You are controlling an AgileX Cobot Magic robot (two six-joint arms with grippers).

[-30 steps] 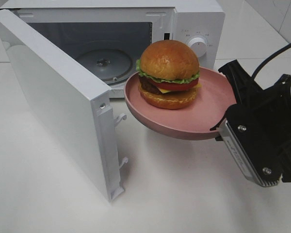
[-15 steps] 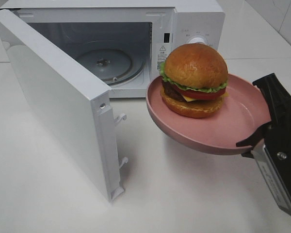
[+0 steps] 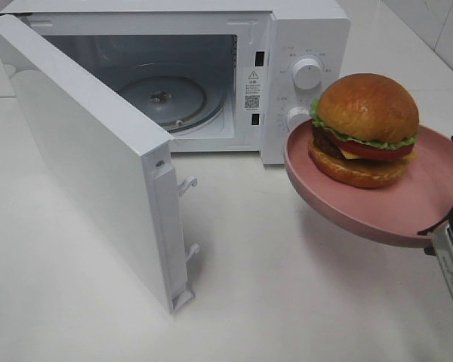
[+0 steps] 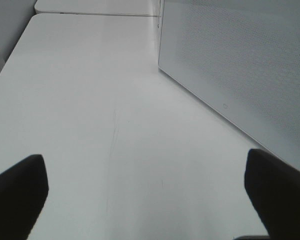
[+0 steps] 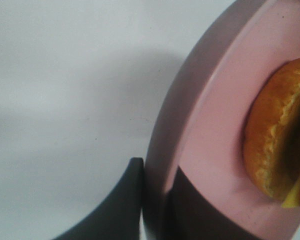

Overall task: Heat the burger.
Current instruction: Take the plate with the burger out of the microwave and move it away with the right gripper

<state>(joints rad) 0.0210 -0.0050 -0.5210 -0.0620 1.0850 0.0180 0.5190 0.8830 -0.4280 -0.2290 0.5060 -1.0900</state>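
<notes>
One burger [image 3: 365,128], upright on the pink plate [image 3: 347,207], now sits at the right edge of the exterior frame. A second ago it hung at frame centre, right before the microwave [image 3: 302,30] mouth; it has since slid rightward, clear of the upper control knob. My judgement: I am drawing away from the cavity, so heating is not yet underway. The turntable [image 3: 162,96] is bare, the door [image 3: 90,151] swung wide at left. My right gripper [image 5: 155,200] pinches the plate rim, a finger on each face; the burger rests just beyond it, inboard on the plate. My left gripper [image 4: 145,192] is spread wide over bare table [image 4: 90,100].
</notes>
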